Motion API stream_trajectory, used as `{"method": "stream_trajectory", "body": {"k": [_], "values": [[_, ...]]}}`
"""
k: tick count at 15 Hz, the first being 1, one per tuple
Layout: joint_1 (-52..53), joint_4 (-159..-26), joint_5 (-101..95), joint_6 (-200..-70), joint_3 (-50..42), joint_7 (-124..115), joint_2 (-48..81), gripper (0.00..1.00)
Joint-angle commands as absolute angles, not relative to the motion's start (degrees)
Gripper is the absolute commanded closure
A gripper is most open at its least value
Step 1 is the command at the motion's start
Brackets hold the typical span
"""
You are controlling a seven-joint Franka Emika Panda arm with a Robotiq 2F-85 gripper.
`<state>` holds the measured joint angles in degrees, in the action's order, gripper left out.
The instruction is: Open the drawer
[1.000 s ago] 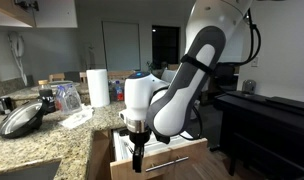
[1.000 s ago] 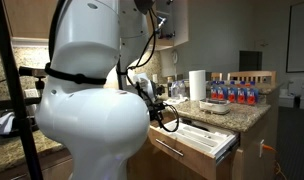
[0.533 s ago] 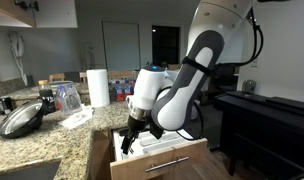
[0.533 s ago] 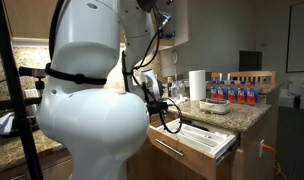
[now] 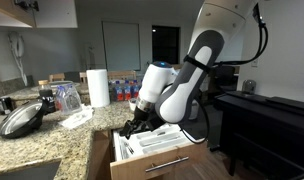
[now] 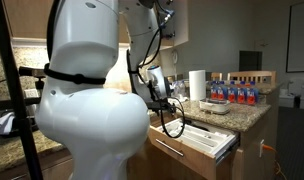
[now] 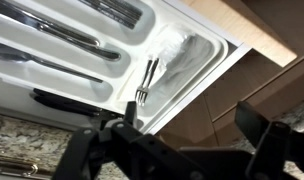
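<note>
**Drawer.** The wide, shallow light-wood drawer (image 5: pixel 164 158) with a horizontal silver bar handle (image 5: pixel 170 163) is found standing partly out of the cabinet under the speckled granite countertop (image 5: pixel 54 142). It is seen out in both exterior views (image 6: pixel 206 141). Its white divided plastic utensil tray (image 7: pixel 87 48) is exposed, with a metal fork (image 7: pixel 144 84) lying in one compartment.

**Pincer.** The black pincer (image 5: pixel 128 127) hovers above the tray at the inner end, apart from the handle. In the wrist view its jaws (image 7: pixel 182 120) are spread wide, and nothing is held between them.

**Step in hand.** The opening is judged only partly done, and the handle is released.

**Next move.** A lowering at the drawer's inner end is called for. For fuller travel, the drawer must be drawn straight outward.
</note>
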<state>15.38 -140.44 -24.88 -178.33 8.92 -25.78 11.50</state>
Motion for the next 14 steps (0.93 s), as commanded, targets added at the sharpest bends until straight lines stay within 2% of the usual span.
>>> {"method": "stream_trajectory", "body": {"k": [1,5,9,14], "values": [[17.6,-142.3,-23.9,-179.8,5.1,-35.1,9.3,0.00],[21.0,-141.1,-25.3,-177.0,-0.1,-46.1,10.4,0.00],[29.0,-138.6,-32.2,-170.9,-8.2,-56.3,12.3,0.00],[32.5,-137.4,-33.1,-163.7,-7.7,-60.1,15.3,0.00]]}}
